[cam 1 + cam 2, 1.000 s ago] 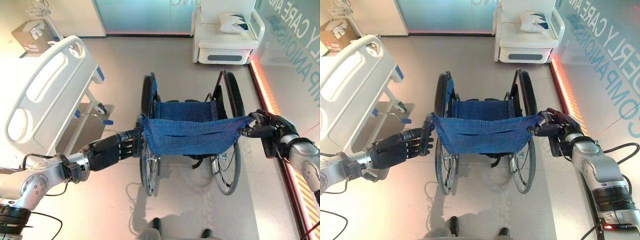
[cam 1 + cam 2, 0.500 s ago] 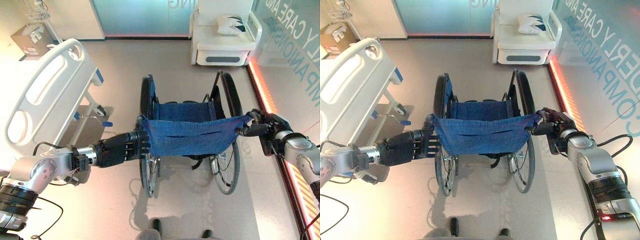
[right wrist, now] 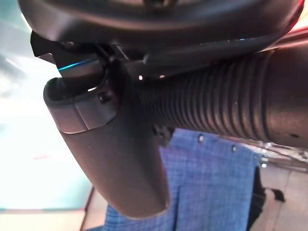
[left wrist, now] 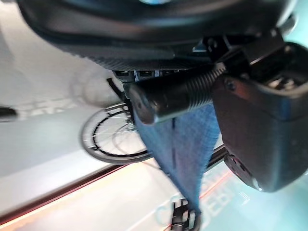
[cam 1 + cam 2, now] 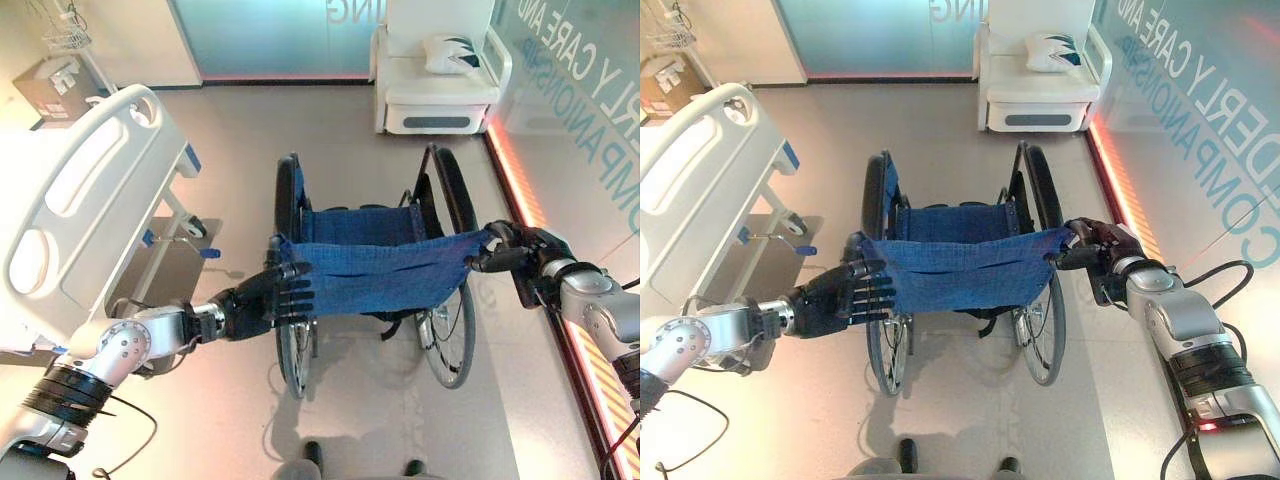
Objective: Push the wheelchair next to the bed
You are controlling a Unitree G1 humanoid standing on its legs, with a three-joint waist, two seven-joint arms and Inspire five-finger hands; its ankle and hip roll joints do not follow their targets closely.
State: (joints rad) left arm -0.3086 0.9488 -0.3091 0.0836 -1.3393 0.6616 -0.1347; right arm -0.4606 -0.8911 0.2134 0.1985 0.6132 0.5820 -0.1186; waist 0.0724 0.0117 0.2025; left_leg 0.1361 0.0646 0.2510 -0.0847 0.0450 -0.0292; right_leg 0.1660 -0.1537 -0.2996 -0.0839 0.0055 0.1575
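The wheelchair, with blue cloth seat and back and black wheels, stands mid-floor facing away from me. The white bed is on the left, its footboard level with the chair and a strip of floor between them. My left hand is at the chair's left push handle; the ribbed grip lies between palm and thumb, and the fingers reach onto the back cloth's edge. My right hand is at the right push handle, still open and starting to close.
A white armchair with a pillow stands against the far wall ahead of the wheelchair. A glass wall with a red-lit floor strip runs close along the right. A cardboard box sits behind the bed.
The view has shifted a little. My left hand has slid rightward at the handle, its fingers now over the blue cloth's edge, and the left elbow has bent more. The right hand stays at its handle, still open.
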